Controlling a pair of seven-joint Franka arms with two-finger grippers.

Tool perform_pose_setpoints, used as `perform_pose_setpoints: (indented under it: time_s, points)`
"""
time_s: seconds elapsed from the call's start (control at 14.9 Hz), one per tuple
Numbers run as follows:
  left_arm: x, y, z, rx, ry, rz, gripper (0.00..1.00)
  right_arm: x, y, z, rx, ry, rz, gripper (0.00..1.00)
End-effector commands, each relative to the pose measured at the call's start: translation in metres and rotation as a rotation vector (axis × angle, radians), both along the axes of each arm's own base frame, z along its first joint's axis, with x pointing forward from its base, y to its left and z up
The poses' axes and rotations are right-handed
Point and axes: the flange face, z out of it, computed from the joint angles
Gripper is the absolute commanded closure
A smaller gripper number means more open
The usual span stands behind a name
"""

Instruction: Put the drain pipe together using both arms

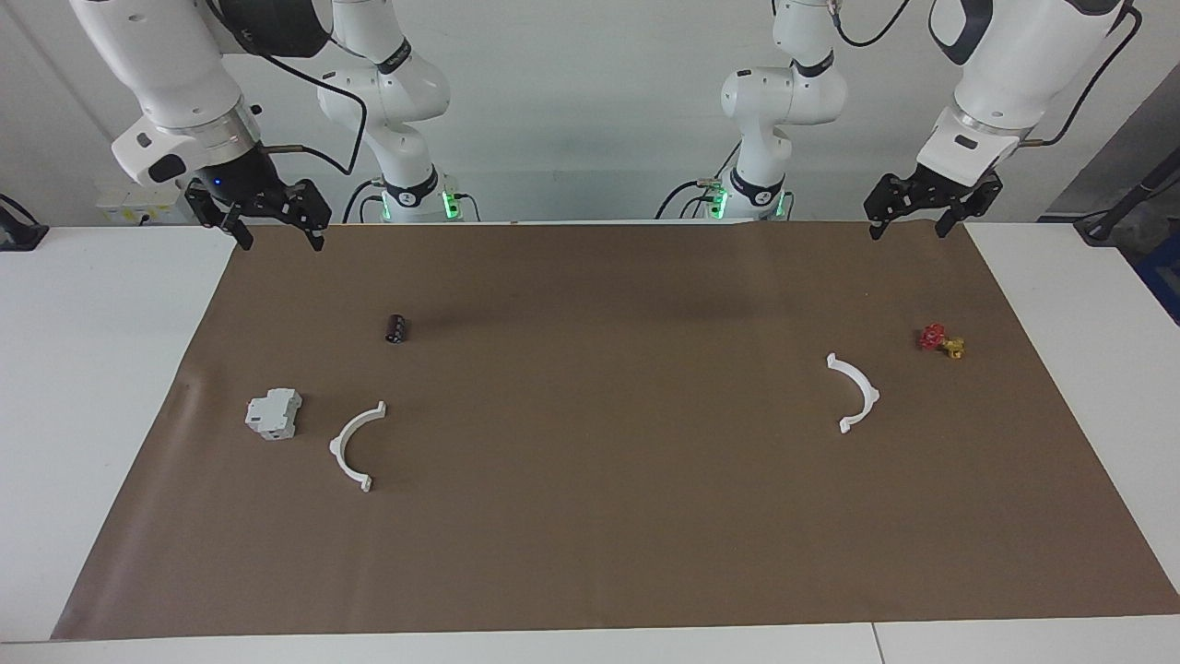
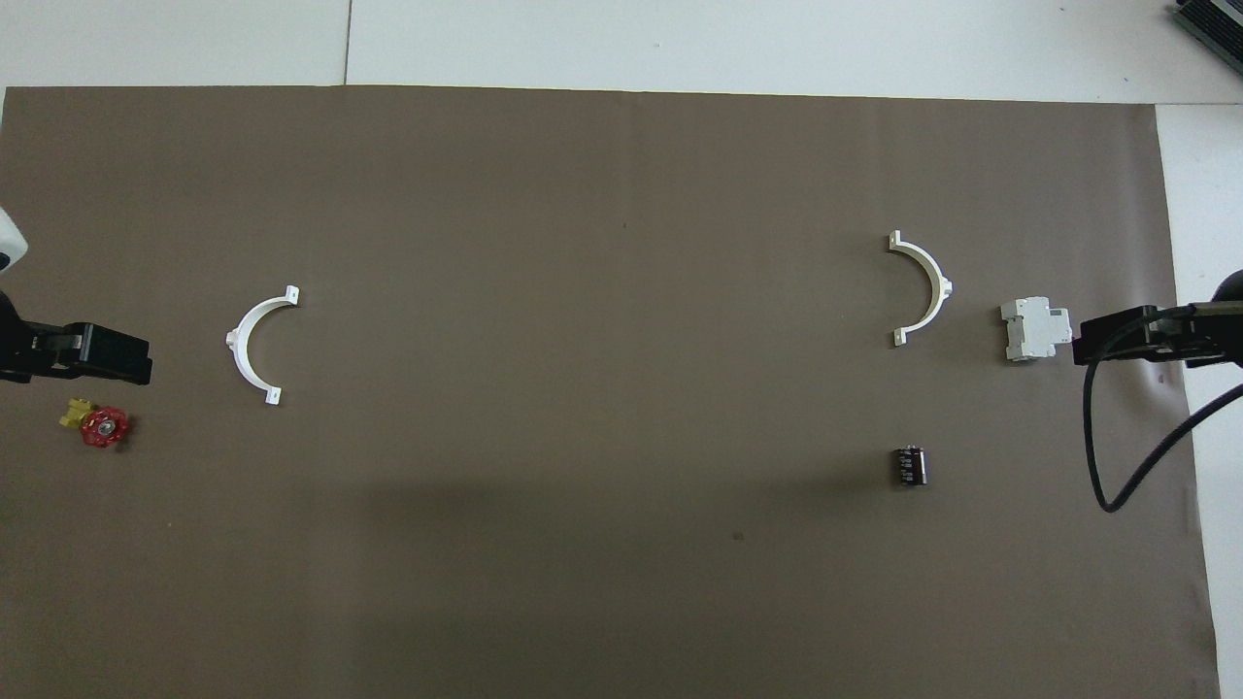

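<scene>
half-ring (image 1: 354, 446) well apart from right gripper (image 1: 275, 224) | jaws spread

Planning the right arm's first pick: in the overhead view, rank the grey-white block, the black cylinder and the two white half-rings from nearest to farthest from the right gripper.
From the open right gripper:
1. Grey-white block, right beside it.
2. Half-ring next to the block; black cylinder, nearer the robots: too close to call.
3. Other half-ring, at the left arm's end.

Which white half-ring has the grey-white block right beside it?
The half-ring toward the right arm's end, with the grey-white block beside it. The other half-ring, toward the left arm's end, lies near the small red and yellow valve.
</scene>
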Motion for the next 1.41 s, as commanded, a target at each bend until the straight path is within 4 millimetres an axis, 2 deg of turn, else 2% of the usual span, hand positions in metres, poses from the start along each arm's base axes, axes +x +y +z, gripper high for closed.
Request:
perform_pose_setpoints:
  time_s: [0.0, 0.27, 0.47, 0.67, 0.81, 1.01, 1.21, 1.35]
  points:
    - [-0.004, 0.001, 0.010, -0.016, -0.022, -0.010, 0.00, -0.007, 0.000, 0.001, 0.004, -0.020, 0.022, 0.00]
    - [-0.006, 0.002, 0.012, -0.017, -0.028, -0.009, 0.00, -0.007, 0.002, -0.004, 0.009, -0.023, 0.025, 0.00]
    - [-0.006, 0.000, 0.011, -0.016, -0.023, -0.012, 0.00, -0.001, 0.003, -0.030, 0.014, -0.077, 0.045, 0.00]
    - [-0.008, 0.001, 0.012, -0.017, -0.026, -0.012, 0.00, 0.025, 0.006, -0.077, 0.013, -0.084, 0.075, 0.00]
    - [-0.008, 0.003, 0.012, -0.017, -0.028, -0.010, 0.00, 0.054, 0.006, -0.122, 0.058, -0.103, 0.114, 0.00]
    - [-0.007, 0.001, 0.013, -0.017, -0.031, -0.006, 0.00, 0.087, 0.000, -0.185, 0.060, -0.131, 0.137, 0.00]
    - [-0.008, 0.001, 0.013, -0.017, -0.029, -0.006, 0.00, 0.107, -0.010, -0.239, 0.036, -0.154, 0.142, 0.01]
    - [-0.008, 0.002, 0.012, -0.017, -0.028, -0.006, 0.00, 0.115, -0.023, -0.268, 0.021, -0.168, 0.148, 0.02]
